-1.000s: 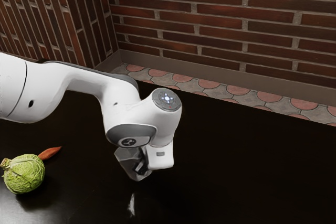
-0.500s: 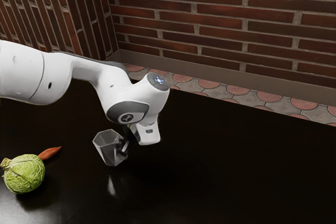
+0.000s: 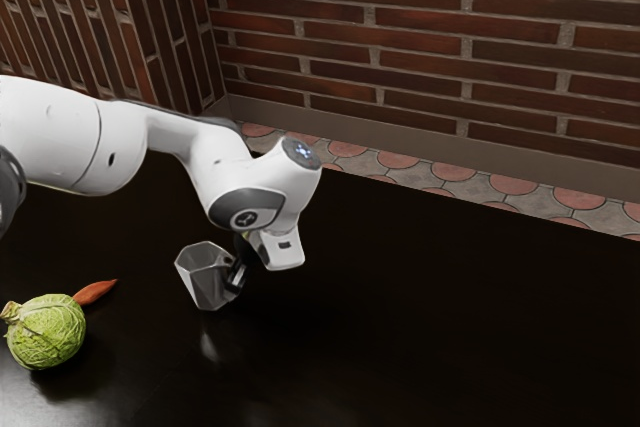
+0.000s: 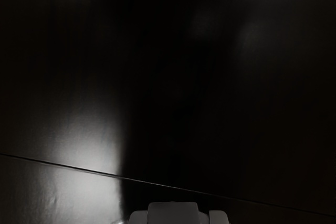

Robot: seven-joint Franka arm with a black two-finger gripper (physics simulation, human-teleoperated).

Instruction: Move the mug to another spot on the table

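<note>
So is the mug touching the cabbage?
Apart. The exterior view shows a strip of dark table between the mug and the cabbage.

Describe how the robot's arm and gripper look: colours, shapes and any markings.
The arm is glossy white, built of rounded tubular segments with grey bands at the joints. One joint cap carries small bluish lights. The gripper is white with black fingers.

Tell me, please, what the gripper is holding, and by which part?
The gripper holds the mug, pinching its handle on the exterior view's right side.
</note>
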